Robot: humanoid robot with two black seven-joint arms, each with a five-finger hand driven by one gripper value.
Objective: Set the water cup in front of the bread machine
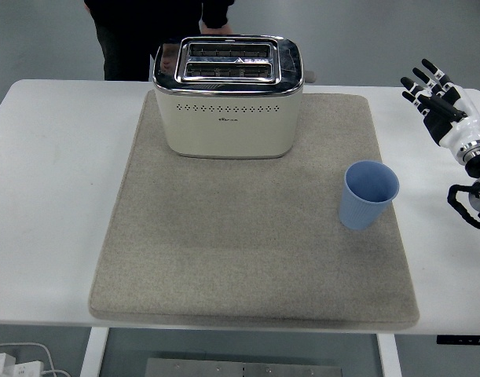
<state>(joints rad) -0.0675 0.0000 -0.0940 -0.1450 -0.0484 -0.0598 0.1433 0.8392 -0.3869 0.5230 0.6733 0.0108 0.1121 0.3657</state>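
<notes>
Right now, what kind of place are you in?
Probably a robot test lab: a cream two-slot toaster and blue plastic cup staged on a grey felt mat, with a person standing behind.

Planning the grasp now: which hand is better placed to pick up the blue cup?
The right hand. It hovers open over the table's right side, near the blue cup, which stands upright on the mat's right part. The left arm is not in view.

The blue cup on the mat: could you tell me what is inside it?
The blue cup stands upright and open; only bare inner wall shows. Its bottom is hidden by the rim.
</notes>
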